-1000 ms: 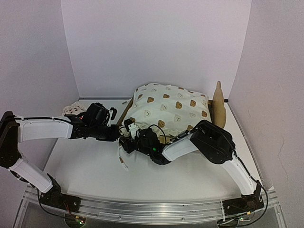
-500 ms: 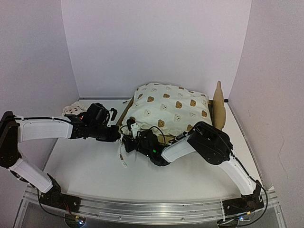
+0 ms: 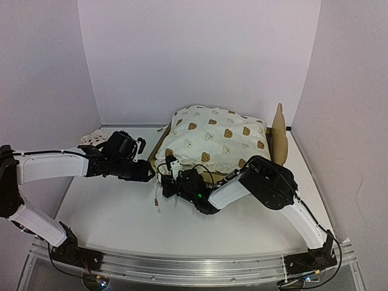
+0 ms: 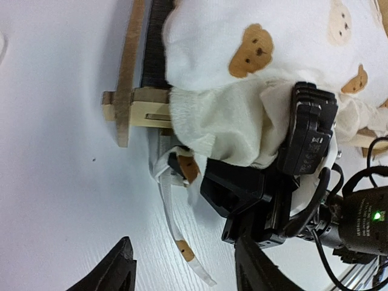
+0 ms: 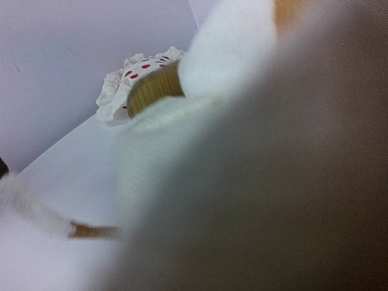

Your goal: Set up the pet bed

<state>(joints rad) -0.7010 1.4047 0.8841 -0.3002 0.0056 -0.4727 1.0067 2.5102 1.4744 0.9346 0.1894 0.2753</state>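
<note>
The pet bed [image 3: 156, 148], a plywood frame [image 4: 127, 73] with its headboard [image 3: 279, 133] at the right, stands at the back of the table. The cream bear-print cushion [image 3: 215, 136] lies heaped on it and hides the base. My left gripper [image 3: 150, 176] hovers by the bed's near left corner, open [image 4: 182, 244]; the cushion's loose tie [image 4: 173, 224] lies on the table between its fingers, untouched. My right gripper [image 3: 162, 183] sits just beside it, shut on the tie's upper end [image 4: 182, 167] at the cushion's corner. Cream cloth fills most of the right wrist view.
A small white pillow with red strawberries [image 3: 92, 139] lies at the back left by the wall [image 5: 136, 73]. White walls enclose the table on three sides. A metal rail [image 3: 194, 267] carrying both arm bases runs along the near edge.
My left gripper has opened and let go of the tie. My right gripper has closed on the tie at the cushion corner and shifted slightly right.
</note>
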